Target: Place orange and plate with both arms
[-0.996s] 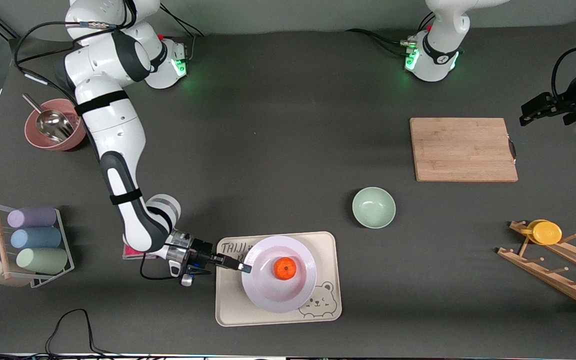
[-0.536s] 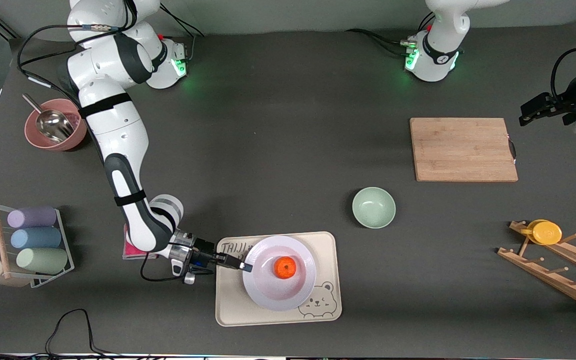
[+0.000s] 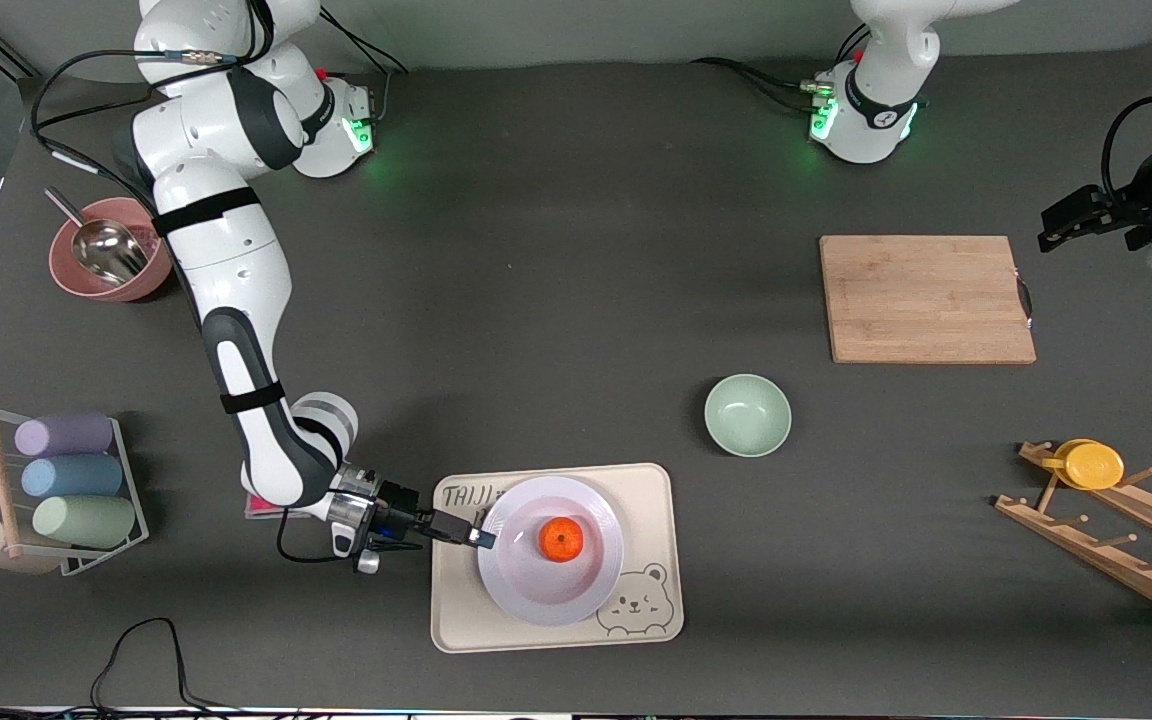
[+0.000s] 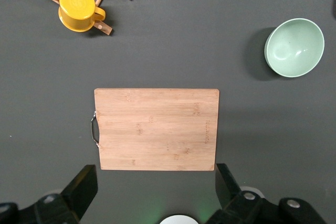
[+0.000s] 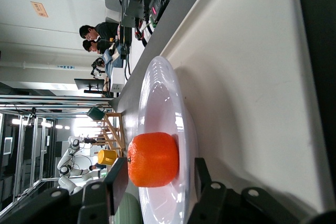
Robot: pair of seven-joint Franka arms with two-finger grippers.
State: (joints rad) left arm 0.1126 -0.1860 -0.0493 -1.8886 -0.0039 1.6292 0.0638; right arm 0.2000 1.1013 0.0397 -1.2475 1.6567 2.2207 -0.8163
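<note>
The white plate (image 3: 536,585) lies on the beige bear tray (image 3: 656,610), near the front camera. The orange (image 3: 561,538) sits in the plate's centre. My right gripper (image 3: 481,538) is low at the plate's rim, at the side toward the right arm's end. In the right wrist view its jaws (image 5: 160,165) stand open, one finger above and one below the rim of the plate (image 5: 163,93), with the orange (image 5: 153,159) just past them. My left gripper (image 3: 1061,222) waits open and empty, high by the wooden cutting board (image 3: 926,298); the left wrist view (image 4: 155,187) shows it too.
A mint-green bowl (image 3: 747,415) stands between the tray and the board. A yellow cup (image 3: 1091,464) hangs on a wooden rack (image 3: 1116,540) at the left arm's end. At the right arm's end are a pink bowl with a scoop (image 3: 111,262) and a cup rack (image 3: 66,480).
My right gripper has drawn back a little toward the right arm's end. The plate with the orange has shifted slightly the same way and lies flatter on the tray. The left arm has not moved.
</note>
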